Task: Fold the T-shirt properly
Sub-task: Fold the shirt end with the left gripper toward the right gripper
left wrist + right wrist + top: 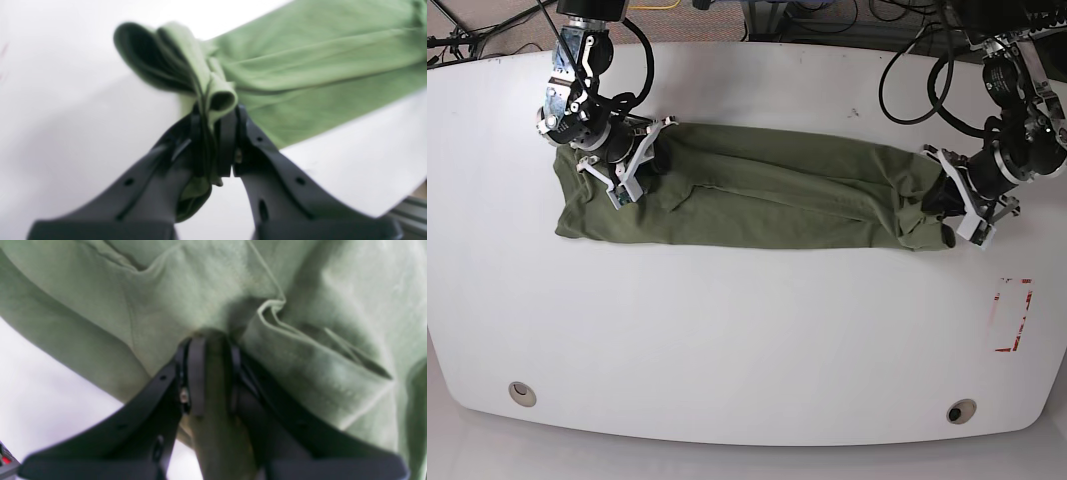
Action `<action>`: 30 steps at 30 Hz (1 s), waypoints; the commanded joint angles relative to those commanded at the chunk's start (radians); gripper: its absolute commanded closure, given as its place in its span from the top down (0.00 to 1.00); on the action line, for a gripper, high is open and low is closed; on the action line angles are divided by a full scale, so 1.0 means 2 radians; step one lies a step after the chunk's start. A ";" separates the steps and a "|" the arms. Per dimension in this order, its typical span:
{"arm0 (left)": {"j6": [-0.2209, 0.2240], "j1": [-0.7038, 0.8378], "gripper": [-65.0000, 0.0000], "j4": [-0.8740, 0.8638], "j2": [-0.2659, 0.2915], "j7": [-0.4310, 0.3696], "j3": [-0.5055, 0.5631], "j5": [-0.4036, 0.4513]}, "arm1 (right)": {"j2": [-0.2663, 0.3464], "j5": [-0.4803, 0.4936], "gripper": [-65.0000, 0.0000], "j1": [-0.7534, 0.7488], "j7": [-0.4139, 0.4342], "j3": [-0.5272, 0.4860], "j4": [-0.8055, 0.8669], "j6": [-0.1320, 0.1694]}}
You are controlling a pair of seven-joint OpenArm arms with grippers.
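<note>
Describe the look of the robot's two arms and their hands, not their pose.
Both arms are black and grey metal with black cables looping along them. The left hand and right hand look white-framed from the base view; the wrist views show long, tapered matt-black fingers with small holes and flat black pads.
</note>
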 joint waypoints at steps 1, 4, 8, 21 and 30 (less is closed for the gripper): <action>0.000 -0.001 0.00 0.000 0.002 0.000 0.007 0.000 | 0.000 0.000 0.14 0.000 0.000 0.000 0.000 0.000; 0.000 -0.002 0.00 0.002 0.017 0.000 0.027 0.002 | 0.000 0.000 0.14 -0.001 0.000 0.000 0.000 0.000; 0.000 -0.007 0.00 -0.001 0.038 0.000 0.043 0.005 | 0.000 0.000 0.14 -0.001 0.000 0.000 0.000 0.000; 0.074 -0.027 0.00 -0.010 0.097 0.000 0.088 0.004 | 0.000 0.000 0.14 -0.001 0.000 -0.001 0.000 0.000; 0.079 -0.039 0.00 -0.040 0.108 0.000 0.103 0.004 | 0.000 0.000 0.14 0.000 0.000 -0.001 0.000 0.000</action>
